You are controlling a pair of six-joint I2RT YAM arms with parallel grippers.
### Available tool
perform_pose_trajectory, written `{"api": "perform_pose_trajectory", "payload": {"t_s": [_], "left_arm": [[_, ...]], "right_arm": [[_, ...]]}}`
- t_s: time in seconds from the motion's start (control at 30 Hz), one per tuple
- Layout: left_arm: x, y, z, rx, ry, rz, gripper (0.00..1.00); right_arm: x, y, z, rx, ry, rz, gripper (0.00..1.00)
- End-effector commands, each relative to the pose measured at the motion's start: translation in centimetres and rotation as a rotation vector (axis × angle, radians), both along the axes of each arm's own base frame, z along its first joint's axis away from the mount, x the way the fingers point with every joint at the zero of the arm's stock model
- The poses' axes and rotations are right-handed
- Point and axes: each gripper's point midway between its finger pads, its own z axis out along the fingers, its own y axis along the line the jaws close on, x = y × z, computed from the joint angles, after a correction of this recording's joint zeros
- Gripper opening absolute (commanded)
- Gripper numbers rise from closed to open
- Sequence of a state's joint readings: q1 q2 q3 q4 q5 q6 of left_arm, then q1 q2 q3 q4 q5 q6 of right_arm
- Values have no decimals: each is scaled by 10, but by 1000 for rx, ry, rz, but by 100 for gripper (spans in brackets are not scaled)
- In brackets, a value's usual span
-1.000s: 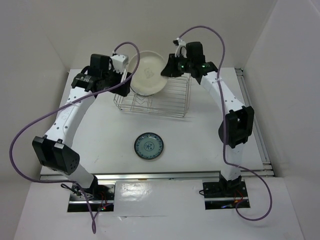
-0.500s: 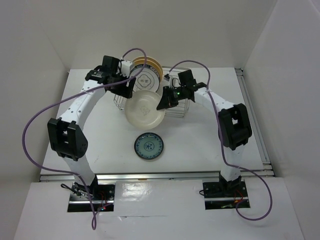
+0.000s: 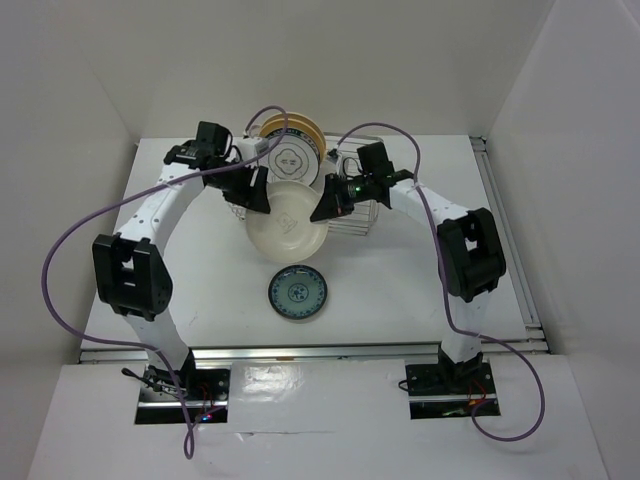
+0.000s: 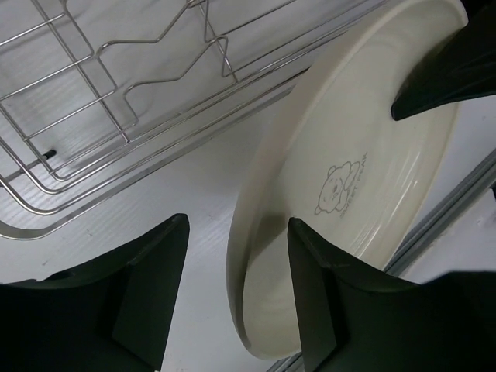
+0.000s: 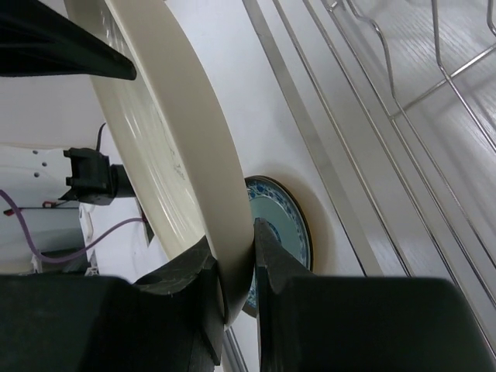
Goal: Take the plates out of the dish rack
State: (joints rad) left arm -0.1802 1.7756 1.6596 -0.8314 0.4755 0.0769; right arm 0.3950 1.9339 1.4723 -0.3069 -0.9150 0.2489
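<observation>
On your left, the left arm reaches in over the white table (image 3: 200,270) and its left gripper (image 3: 258,190) sits at the left edge of the large cream plate (image 3: 288,225). The left wrist view shows its jaws apart and straddling that rim: one finger (image 4: 151,291) stands clear on the outer side with bare table showing in the gap, and the other finger (image 4: 318,294) lies across the plate's inner face. You cannot tell from these views whether that inner finger touches the plate.

The cream plate hangs tilted above the table, with a small bear drawing (image 4: 341,186) on its face. Seen from above, it sits just in front of the dish rack (image 3: 358,218) and beyond the blue-patterned plate (image 3: 297,293), which lies flat on the table nearer the arm bases.

Behind the cream plate, two more plates stand upright at the rack's far side. One is a white plate (image 3: 292,160) with a thin dark outline on its face, and a tan-rimmed plate (image 3: 306,128) stands just behind it.

On the right, the right gripper (image 3: 325,205) is clamped on the cream plate's right rim. The right wrist view shows both pads pressed against the edge with no gap, so this grip alone carries the plate. The rack's wires run past on that gripper's right side, and the blue-patterned plate shows below the held rim.
</observation>
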Motion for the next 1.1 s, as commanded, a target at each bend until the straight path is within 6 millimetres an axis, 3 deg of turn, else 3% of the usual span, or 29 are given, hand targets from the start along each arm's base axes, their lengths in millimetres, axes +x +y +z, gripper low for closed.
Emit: {"api": "perform_pose_trajectory", "payload": {"t_s": [0.0,0.07,0.13,0.2,0.33,0.37,0.4,0.43,0.47,0.57,0.7,0.73,0.77,0.8,0.83,0.87,0.9,0.93,0.97,1.03,1.07], "left_arm": [[-13,-9,15,-90,5,-65,66],[-20,-9,11,-111,46,-78,60],[-25,-13,9,-139,69,-113,34],[-29,-10,6,-122,90,-104,0],[-28,-2,5,-88,92,-87,0],[-31,1,3,-74,99,-89,0],[-29,4,3,-74,99,-80,0],[-34,8,1,-51,103,-79,0],[-36,10,3,-42,101,-75,0],[-35,26,2,-5,92,-30,0],[-42,58,7,-26,98,57,0],[-41,78,15,-52,88,107,0],[-45,83,16,-105,101,104,0],[-49,93,19,-123,103,129,0],[-50,104,19,-136,112,164,0],[-54,125,16,-137,114,221,0],[-58,131,19,-156,105,243,0],[-62,150,19,-160,104,304,0],[-65,157,15,-177,103,330,0],[-68,173,17,-213,88,413,0],[-67,196,8,-227,87,499,0]], "right_arm": [[-5,8,48,97,-134,62,0],[-6,10,47,106,-130,74,0],[-6,10,47,106,-130,74,0],[-8,12,45,96,-124,74,0],[-2,8,37,43,-119,27,1],[-3,12,38,33,-124,25,9],[-4,11,37,27,-111,25,10],[-3,10,34,15,-107,15,27],[0,10,37,11,-129,10,39],[3,9,48,-13,-162,-21,59],[21,-2,70,-79,-228,-139,66],[31,-9,76,-122,-256,-202,66],[38,-12,91,-132,-277,-242,66],[43,-17,93,-160,-282,-276,66],[45,-23,91,-199,-264,-313,69],[58,-41,95,-253,-276,-413,71],[68,-54,102,-278,-281,-483,71],[71,-68,97,-323,-252,-538,72],[85,-96,98,-354,-226,-652,72],[96,-124,96,-371,-193,-739,72],[103,-147,91,-386,-173,-795,69]]}}
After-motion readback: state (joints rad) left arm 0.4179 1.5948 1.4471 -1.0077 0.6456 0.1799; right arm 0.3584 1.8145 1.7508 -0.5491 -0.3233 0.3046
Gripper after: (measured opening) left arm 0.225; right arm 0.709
